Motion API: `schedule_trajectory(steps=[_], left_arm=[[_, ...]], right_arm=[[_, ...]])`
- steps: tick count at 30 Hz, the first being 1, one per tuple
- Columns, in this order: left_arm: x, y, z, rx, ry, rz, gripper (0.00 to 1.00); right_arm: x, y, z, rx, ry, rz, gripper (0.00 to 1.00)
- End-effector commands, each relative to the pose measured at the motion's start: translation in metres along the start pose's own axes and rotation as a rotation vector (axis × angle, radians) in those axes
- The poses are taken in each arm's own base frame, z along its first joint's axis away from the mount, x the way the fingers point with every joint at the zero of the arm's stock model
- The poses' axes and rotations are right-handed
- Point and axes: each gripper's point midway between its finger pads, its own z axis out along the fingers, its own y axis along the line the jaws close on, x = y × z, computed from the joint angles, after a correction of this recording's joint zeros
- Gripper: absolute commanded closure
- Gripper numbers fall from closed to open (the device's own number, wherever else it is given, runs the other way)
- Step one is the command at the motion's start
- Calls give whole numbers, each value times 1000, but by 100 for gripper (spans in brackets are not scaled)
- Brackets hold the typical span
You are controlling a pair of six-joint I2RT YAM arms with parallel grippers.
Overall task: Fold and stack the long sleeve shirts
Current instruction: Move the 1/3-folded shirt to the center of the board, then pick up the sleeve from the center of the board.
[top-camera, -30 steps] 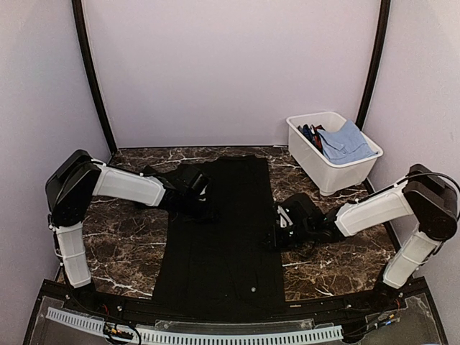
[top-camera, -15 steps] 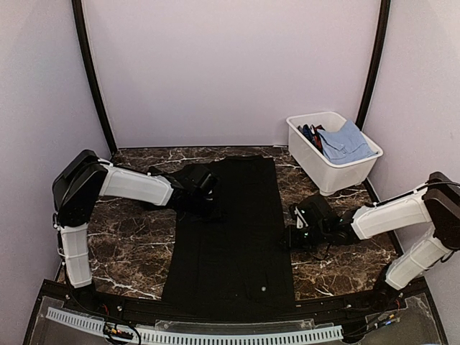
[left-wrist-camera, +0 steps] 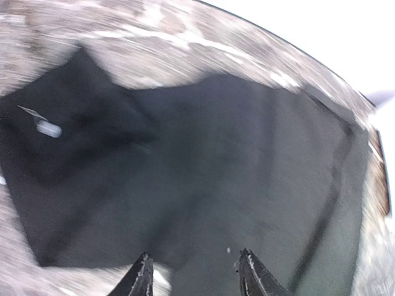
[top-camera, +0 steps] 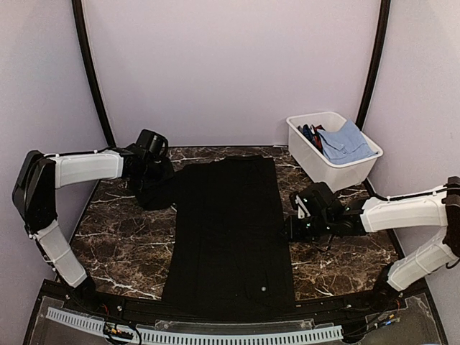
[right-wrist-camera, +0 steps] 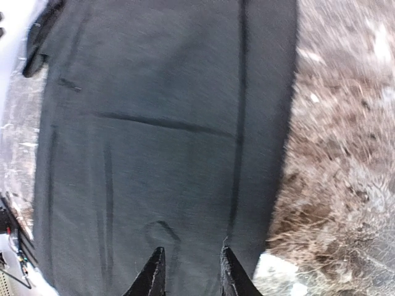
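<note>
Plenty of bare bench (top-camera: pixel 115 230) left and right of the black long sleeve shirt (top-camera: pixel 228 230), spread flat down the middle with straight long edges and its near hem at the front edge. Left end effector (left-wrist-camera: pixel 194 265) over the shirt's far left corner, fingers fairly wide, holding nothing; right end effector (right-wrist-camera: pixel 192 256) at the right edge, fingers narrowly apart, gripping nothing. White bin (top-camera: pixel 334 180) of clothes far right, well apart.
</note>
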Motion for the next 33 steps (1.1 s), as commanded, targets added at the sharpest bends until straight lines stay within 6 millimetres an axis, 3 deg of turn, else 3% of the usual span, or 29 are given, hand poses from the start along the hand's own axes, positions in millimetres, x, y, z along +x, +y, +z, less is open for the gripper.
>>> schedule_trajectory(steps=[1, 5, 14, 22, 28, 33], left_arm=[[-21, 67, 2, -180, -18, -13, 54], [-44, 89, 18, -242, -19, -34, 54], [-67, 139, 49, -269, 18, -202, 55], [-99, 172, 62, -317, -11, -258, 55], [-105, 187, 74, -330, 9, -273, 55], [-96, 190, 82, -331, 38, -270, 56]], right_arm=[[-14, 17, -16, -13, -42, -46, 72], [-17, 26, -22, -34, -56, -49, 72], [-18, 37, -32, -61, -70, -59, 72], [-19, 38, -40, -62, -92, -51, 71], [-16, 36, -43, -66, -96, -43, 71], [-16, 36, -44, -69, -95, -43, 71]])
